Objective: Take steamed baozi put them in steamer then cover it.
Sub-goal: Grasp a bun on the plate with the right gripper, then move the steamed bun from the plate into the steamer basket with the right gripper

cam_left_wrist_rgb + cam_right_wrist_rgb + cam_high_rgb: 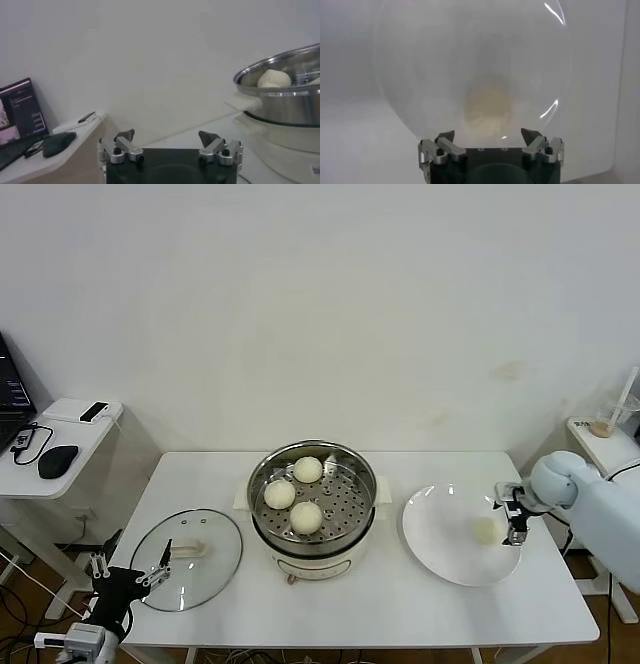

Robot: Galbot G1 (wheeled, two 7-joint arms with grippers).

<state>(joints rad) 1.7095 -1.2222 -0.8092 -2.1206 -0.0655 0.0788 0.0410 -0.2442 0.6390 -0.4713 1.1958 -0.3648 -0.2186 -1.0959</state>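
Note:
The steamer (312, 536) stands mid-table, with three steamed baozi on its perforated tray (340, 496): one at the back (308, 470), one on the left (279, 494) and one at the front (306, 516). A fourth baozi (485, 530) (488, 107) lies on the white plate (440, 534). My right gripper (515, 522) (487, 135) is open at the plate's right rim, facing that baozi and apart from it. The cover (187, 559) lies flat to the left of the steamer. My left gripper (128, 576) (166, 136) is open and empty by the table's front left corner. In its view the steamer (280, 100) shows one baozi (274, 78).
A side table (70, 446) on the left carries a mouse (57, 461) and a laptop (17, 112). A small stand with a cup (603, 424) is at the far right. The wall runs close behind the table.

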